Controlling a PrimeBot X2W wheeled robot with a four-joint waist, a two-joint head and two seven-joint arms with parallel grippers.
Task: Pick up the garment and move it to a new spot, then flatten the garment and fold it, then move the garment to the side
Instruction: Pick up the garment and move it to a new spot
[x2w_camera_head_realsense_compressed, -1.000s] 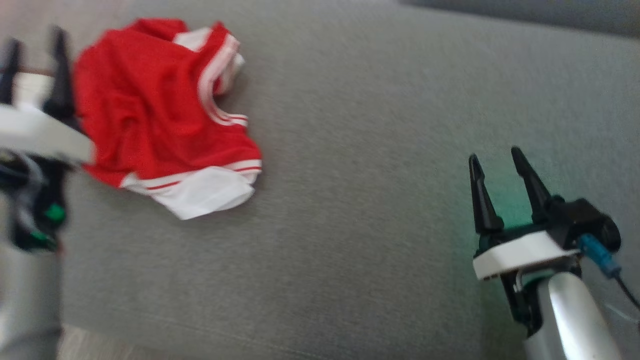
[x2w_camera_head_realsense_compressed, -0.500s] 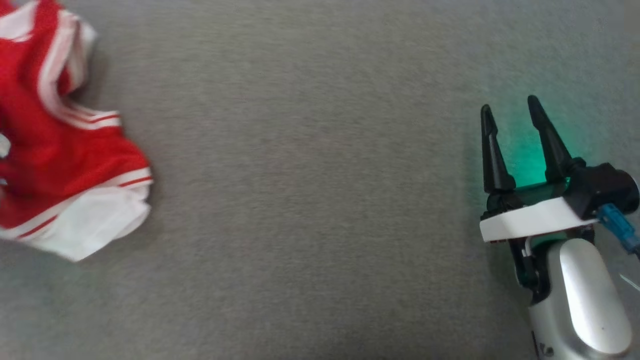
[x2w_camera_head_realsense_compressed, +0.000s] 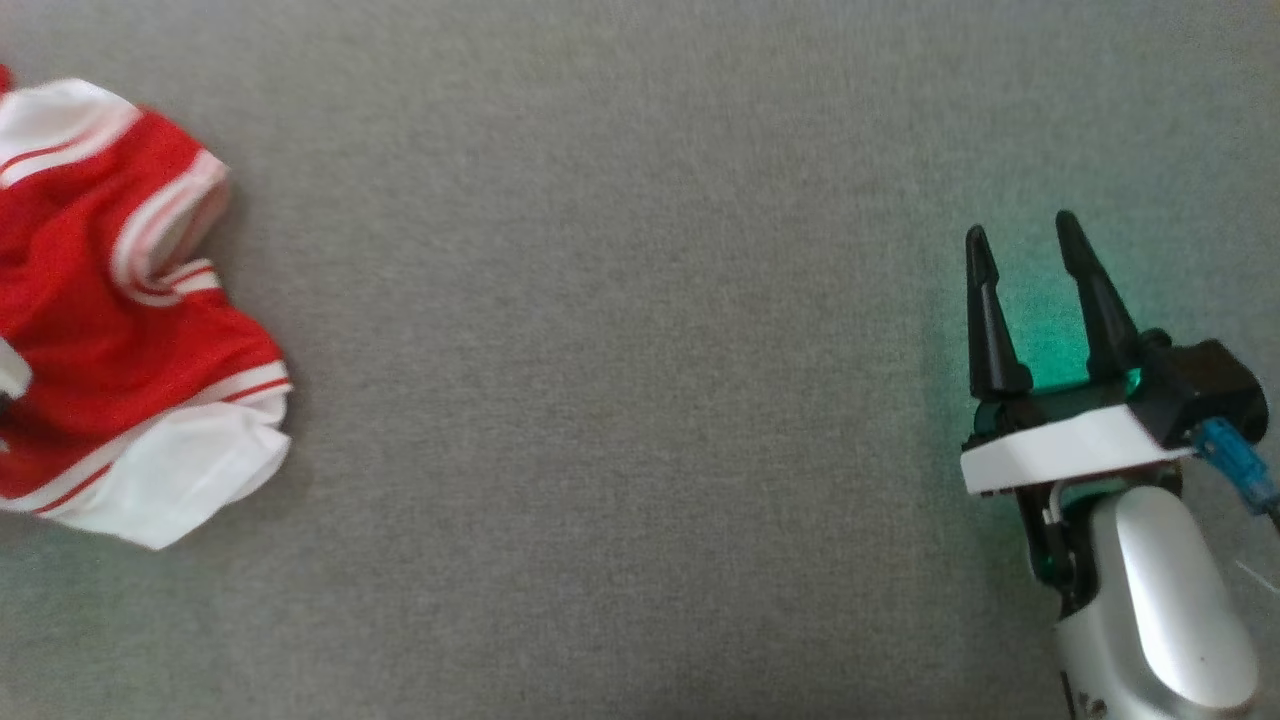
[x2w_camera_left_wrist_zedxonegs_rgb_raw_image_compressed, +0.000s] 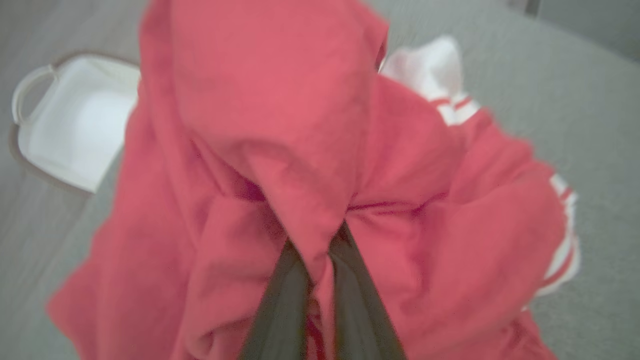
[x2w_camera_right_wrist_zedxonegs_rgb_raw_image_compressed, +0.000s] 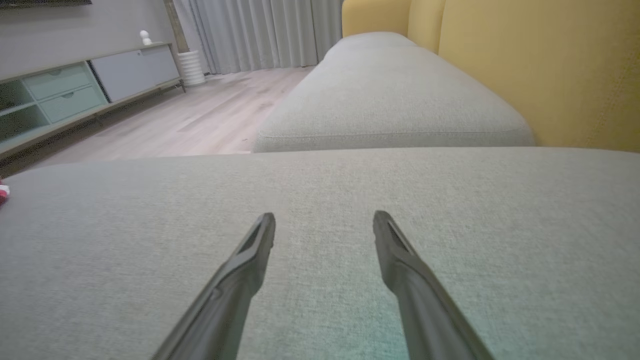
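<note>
- Around my right pincer (x2w_camera_head_realsense_compressed: 1020, 228) I see only bare grey cushion (x2w_camera_head_realsense_compressed: 620, 350), with a green glow on the fabric by its fingers.
- Through the right wrist camera, a yellow backrest (x2w_camera_right_wrist_zedxonegs_rgb_raw_image_compressed: 540, 65) rises on one side. A second grey cushion (x2w_camera_right_wrist_zedxonegs_rgb_raw_image_compressed: 390, 100) runs on past the seam ahead.
- Off the other side lie a wooden floor (x2w_camera_right_wrist_zedxonegs_rgb_raw_image_compressed: 200, 120), a low cabinet (x2w_camera_right_wrist_zedxonegs_rgb_raw_image_compressed: 75, 85) and curtains (x2w_camera_right_wrist_zedxonegs_rgb_raw_image_compressed: 265, 30).
- The left wrist camera shows a white tub (x2w_camera_left_wrist_zedxonegs_rgb_raw_image_compressed: 75, 125) with a loop handle lying beyond the cloth. It rests on the floor.
- The garment (x2w_camera_head_realsense_compressed: 100, 330), red with white striped trim, lies crumpled at the left edge of my head view and is cut off by the frame.
- My left pincer (x2w_camera_left_wrist_zedxonegs_rgb_raw_image_compressed: 320, 245) is pressed together on a fold of the garment (x2w_camera_left_wrist_zedxonegs_rgb_raw_image_compressed: 260, 100), with red cloth bunched over and between the fingers.
- My right pincer (x2w_camera_right_wrist_zedxonegs_rgb_raw_image_compressed: 325, 216) is spread wide and holds nothing, well apart from the garment.
- Between the garment and the right pincer the cushion is open and flat.
- The cushion's front edge drops to the floor.
</note>
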